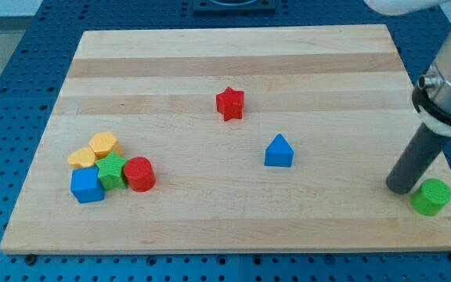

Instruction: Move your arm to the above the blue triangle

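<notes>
The blue triangle (279, 151) lies a little right of the board's middle. My tip (401, 188) rests on the board near the right edge, well to the right of the blue triangle and slightly lower in the view. It stands just left of a green cylinder (431, 196), close to it or touching; I cannot tell which.
A red star (229, 103) lies above and left of the triangle. A cluster sits at the lower left: two yellow blocks (104, 144) (81, 158), a green star (113, 170), a red cylinder (139, 174) and a blue cube (87, 186). The wooden board (233, 55) lies on a blue surface.
</notes>
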Robot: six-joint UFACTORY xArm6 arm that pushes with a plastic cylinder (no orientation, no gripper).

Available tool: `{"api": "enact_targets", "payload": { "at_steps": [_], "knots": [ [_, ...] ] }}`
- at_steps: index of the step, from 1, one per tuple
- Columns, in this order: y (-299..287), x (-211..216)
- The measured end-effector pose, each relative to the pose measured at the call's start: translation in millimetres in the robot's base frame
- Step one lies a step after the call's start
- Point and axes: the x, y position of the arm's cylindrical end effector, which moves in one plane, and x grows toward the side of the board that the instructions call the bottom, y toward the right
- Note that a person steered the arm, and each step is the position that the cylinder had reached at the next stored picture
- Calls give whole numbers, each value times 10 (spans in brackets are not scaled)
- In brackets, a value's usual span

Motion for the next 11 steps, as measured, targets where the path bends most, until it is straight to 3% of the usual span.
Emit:
{"api": "enact_targets", "payload": {
  "at_steps": [2, 4, 6, 7, 10, 11],
  "knots": [
    [358, -282],
    [558, 97],
    [558, 66],
    [376, -259],
    [-1327, -880],
    [-1905, -883]
  ]
}}
